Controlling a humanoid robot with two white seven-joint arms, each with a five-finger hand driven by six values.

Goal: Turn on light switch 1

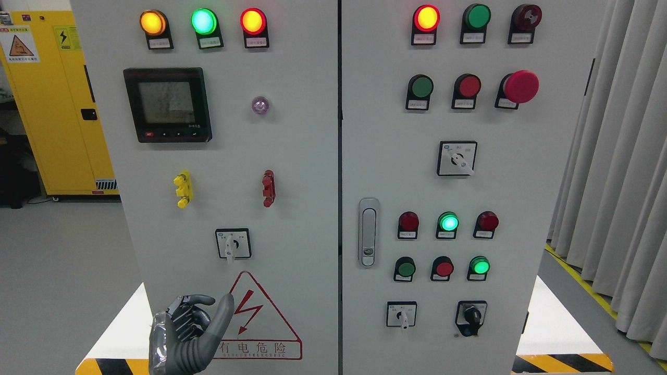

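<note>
Where the floor runs off to my far left, a yellow cabinet [57, 99] stands against the wall behind the grey panel [292, 156]. My left hand [187, 333] rises at the lower left, in front of the panel's bottom edge; its fingers [195, 301] are curled loosely toward the palm and the thumb points up beside the red warning triangle [260, 317], holding nothing. Just above that triangle sits the white rotary switch [233, 244], its handle pointing straight down, well apart from my fingers. Which switch counts as number 1 I cannot tell. Higher up are a yellow terminal [183, 189], a red terminal [268, 188], a black meter screen [168, 104] and a row of three lit lamps [203, 22]. Right of the door seam comes a metal door handle [368, 232], then rows of red and green buttons, a big red stop button [520, 86], and grey curtains [620, 156] at the far right.
</note>
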